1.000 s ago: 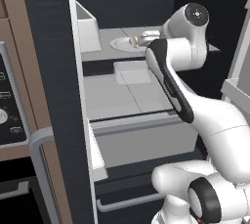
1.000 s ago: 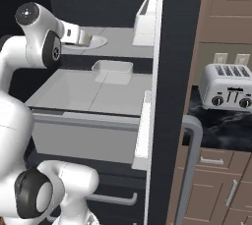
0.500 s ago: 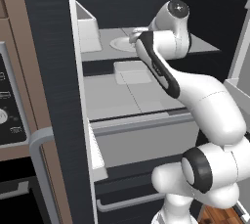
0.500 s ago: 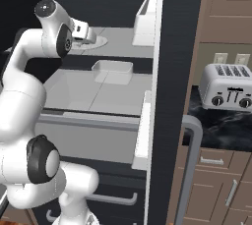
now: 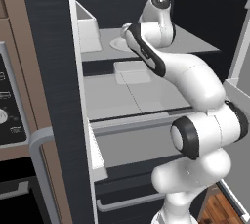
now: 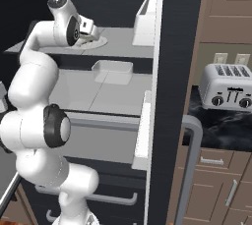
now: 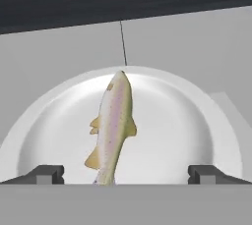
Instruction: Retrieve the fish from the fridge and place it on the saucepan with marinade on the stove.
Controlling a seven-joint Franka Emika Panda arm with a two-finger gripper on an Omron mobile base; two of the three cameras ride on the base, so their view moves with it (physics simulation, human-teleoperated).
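Note:
The fish (image 7: 115,121), pale with a pinkish stripe, lies lengthwise on a round white plate (image 7: 182,130) on the upper shelf of the fridge (image 6: 179,47). My gripper (image 7: 128,174) is open just above the plate's near rim, with the fish's tail end between the two fingertips (image 7: 49,173) and nothing gripped. From the right base view my hand (image 6: 88,28) hangs over the plate (image 6: 96,43) inside the open fridge. In the left base view the arm covers most of the plate (image 5: 117,44). The saucepan, marinade and stove are out of view.
A white bin (image 6: 147,15) stands at the shelf's door side. A shallow white tray (image 6: 112,70) sits on the lower shelf above a pale drawer (image 5: 136,145). The open doors flank the arm. A toaster (image 6: 229,87) is on the counter to the right, an oven panel (image 5: 7,110) to the left.
The arm has swung further into the fridge towards the plate; its upper joint has shifted left in the left base view. The gripper stays open.

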